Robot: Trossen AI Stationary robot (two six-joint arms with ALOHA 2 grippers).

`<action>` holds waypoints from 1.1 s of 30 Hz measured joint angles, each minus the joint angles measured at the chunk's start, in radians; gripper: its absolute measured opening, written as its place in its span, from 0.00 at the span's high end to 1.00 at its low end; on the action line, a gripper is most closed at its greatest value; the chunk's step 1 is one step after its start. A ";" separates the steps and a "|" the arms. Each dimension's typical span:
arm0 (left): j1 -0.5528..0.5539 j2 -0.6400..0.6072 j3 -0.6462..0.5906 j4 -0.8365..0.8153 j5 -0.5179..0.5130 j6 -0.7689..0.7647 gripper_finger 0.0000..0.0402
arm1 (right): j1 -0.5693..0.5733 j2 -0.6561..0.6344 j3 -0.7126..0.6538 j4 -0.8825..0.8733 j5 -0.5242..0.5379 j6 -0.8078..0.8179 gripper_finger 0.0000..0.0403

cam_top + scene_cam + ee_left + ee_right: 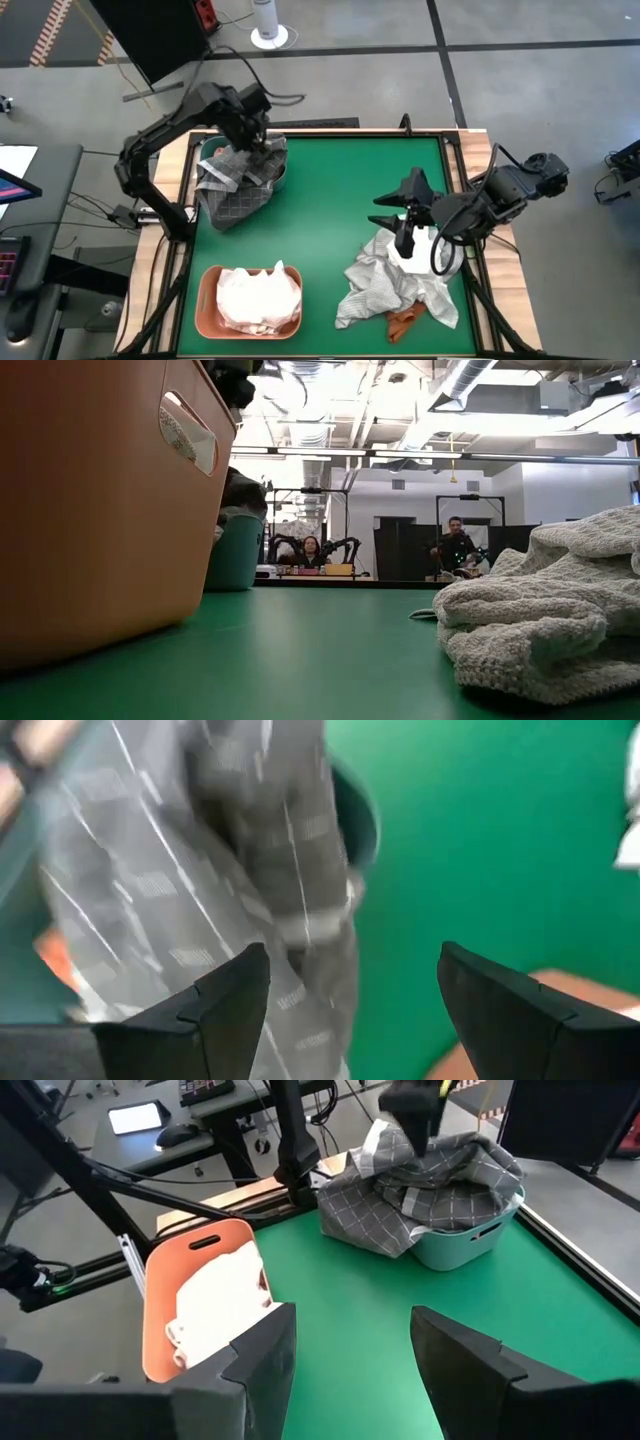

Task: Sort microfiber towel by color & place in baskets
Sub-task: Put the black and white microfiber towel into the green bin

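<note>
Grey towels with white grid lines (238, 185) are heaped in the teal basket (210, 148) at the far left and hang over its rim onto the table. My left gripper (258, 140) hovers open just above that heap (180, 890). The salmon basket (207, 300) at the near left holds white towels (258, 297). A pile of pale checked towels (385, 285) with a rust orange one (405, 320) lies on the table at the near right. My right gripper (405, 238) is open above the pile's far part.
Bare green mat (330, 210) stretches between the baskets and the pile. A raised frame (455, 150) edges the table. In the low view the salmon basket (90, 510) stands close on the left and the pale pile (550, 610) on the right; people sit far behind.
</note>
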 joint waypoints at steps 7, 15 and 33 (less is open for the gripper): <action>-0.045 0.001 -0.238 0.000 0.007 -0.060 0.37 | 0.023 0.000 0.000 0.000 0.003 0.003 0.45; -0.075 0.001 -0.469 0.015 -0.325 -0.059 0.38 | 0.031 0.000 0.000 0.000 0.020 0.003 0.45; -0.053 0.003 -0.639 0.374 -0.269 -0.089 0.41 | 0.049 0.000 0.000 0.001 0.020 0.055 0.45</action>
